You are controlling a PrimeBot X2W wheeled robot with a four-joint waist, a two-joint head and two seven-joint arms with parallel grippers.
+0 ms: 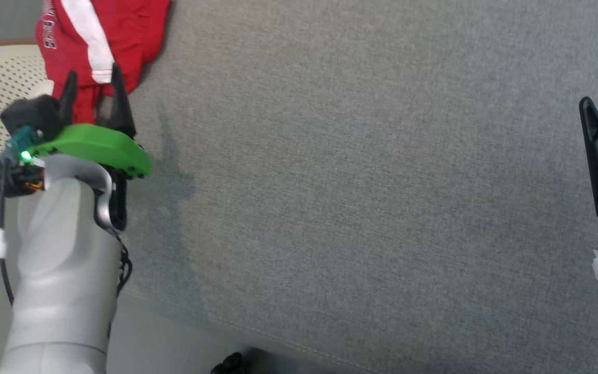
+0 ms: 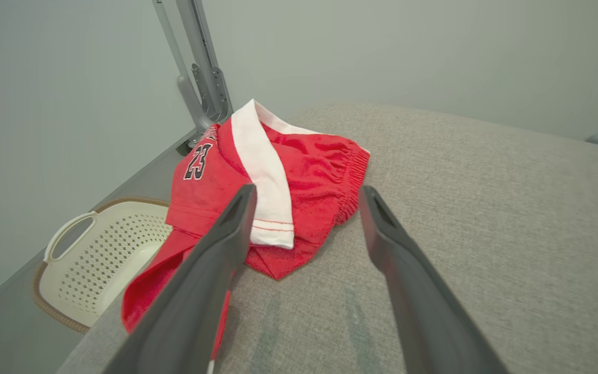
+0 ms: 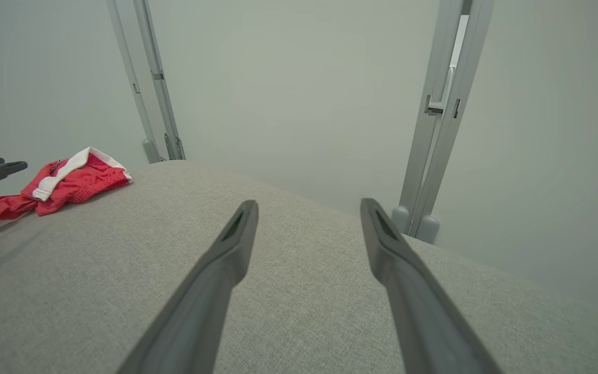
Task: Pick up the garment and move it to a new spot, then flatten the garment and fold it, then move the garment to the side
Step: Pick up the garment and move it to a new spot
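Observation:
The garment (image 1: 107, 31) is a pair of red shorts with a white side stripe and the number 23, bunched at the far left corner of the grey padded table (image 1: 361, 187). Part of the garment (image 2: 304, 176) hangs over the table's left edge. My left gripper (image 1: 93, 83) is open just short of it, fingers spread and pointing at the cloth, nothing between them; from the wrist the left gripper (image 2: 307, 195) frames the shorts. My right gripper (image 3: 308, 205) hovers open over bare table at the right, far from the garment (image 3: 70, 182).
A cream perforated laundry basket (image 2: 117, 249) stands on the floor beside the table's left edge, below the hanging cloth. Grey metal frame posts (image 3: 444, 114) rise behind the table against a pale wall. The table's near edge runs along the bottom of the head view.

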